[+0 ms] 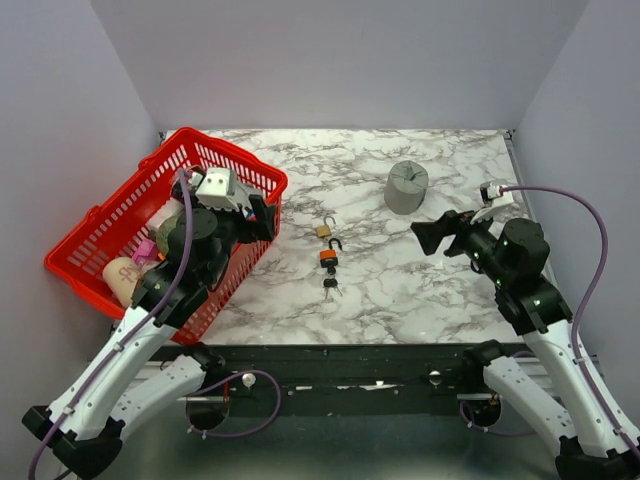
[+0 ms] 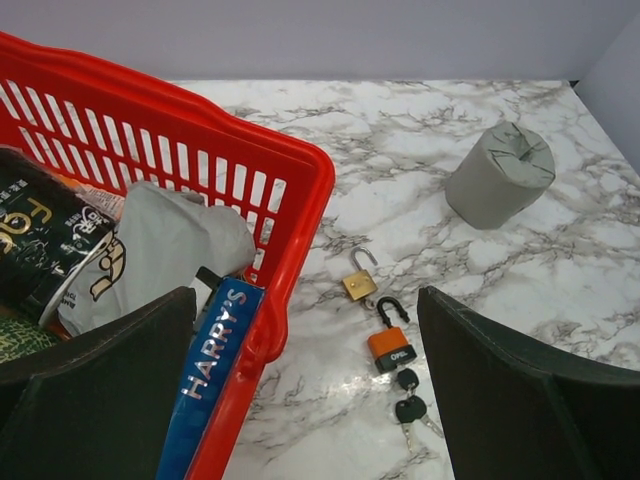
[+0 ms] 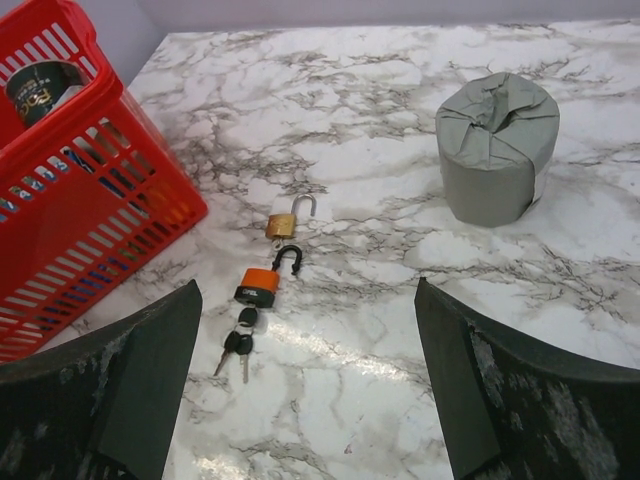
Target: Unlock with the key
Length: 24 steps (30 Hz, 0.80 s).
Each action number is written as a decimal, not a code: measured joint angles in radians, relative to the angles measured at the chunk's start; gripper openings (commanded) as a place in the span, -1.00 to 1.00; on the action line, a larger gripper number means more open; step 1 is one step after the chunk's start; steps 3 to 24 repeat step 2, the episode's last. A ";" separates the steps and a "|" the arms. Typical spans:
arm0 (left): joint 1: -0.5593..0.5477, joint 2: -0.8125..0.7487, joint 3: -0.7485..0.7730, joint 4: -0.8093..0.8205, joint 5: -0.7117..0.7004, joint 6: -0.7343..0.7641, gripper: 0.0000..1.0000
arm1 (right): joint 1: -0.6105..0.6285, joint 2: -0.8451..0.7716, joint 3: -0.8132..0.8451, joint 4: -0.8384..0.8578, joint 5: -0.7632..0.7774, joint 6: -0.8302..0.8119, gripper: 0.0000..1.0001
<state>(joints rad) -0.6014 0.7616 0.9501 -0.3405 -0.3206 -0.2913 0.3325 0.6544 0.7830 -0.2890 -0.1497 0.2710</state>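
**Two robot arms poised, nothing held**

The left end effector (image 2: 305, 295) fills the foreground, its matte black fingers (image 2: 100, 400) spread wide and empty above the rim of a red slatted plastic basket (image 2: 300, 170). The right end effector (image 3: 305, 285) is equally wide and empty, its arm bent inward from the right. Between them, on the glossy marble table (image 1: 420, 290), the tiny black-headed key (image 2: 408, 405) lies against the base of an orange padlock (image 2: 391, 348), shackle open. A brass padlock (image 2: 359, 285) sits just beyond it. A grey roll (image 1: 407, 187) stands well apart.

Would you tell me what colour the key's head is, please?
The key has a black head, clearest in the left wrist view.
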 measured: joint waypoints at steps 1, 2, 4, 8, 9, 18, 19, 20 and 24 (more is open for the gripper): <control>0.000 0.000 0.000 0.000 0.000 0.000 0.98 | 0.000 0.000 0.000 0.000 0.000 0.000 0.92; 0.000 -0.001 0.000 0.000 0.000 0.000 0.98 | 0.000 0.000 0.000 0.000 0.000 0.000 0.92; 0.000 -0.001 0.000 0.000 0.000 0.000 0.98 | 0.000 0.000 0.000 0.000 0.000 0.000 0.92; 0.000 -0.001 0.000 0.000 0.000 0.000 0.98 | 0.000 0.000 0.000 0.000 0.000 0.000 0.92; 0.000 -0.001 0.000 0.000 0.000 0.000 0.98 | 0.000 0.000 0.000 0.000 0.000 0.000 0.92; 0.000 -0.001 0.000 0.000 0.000 0.000 0.98 | 0.000 0.000 0.000 0.000 0.000 0.000 0.92; 0.000 -0.001 0.000 0.000 0.000 0.000 0.98 | 0.000 0.000 0.000 0.000 0.000 0.000 0.92; 0.000 -0.001 0.000 0.000 0.000 0.000 0.98 | 0.000 0.000 0.000 0.000 0.000 0.000 0.92; 0.000 -0.001 0.000 0.000 0.000 0.000 0.98 | 0.000 0.000 0.000 0.000 0.000 0.000 0.92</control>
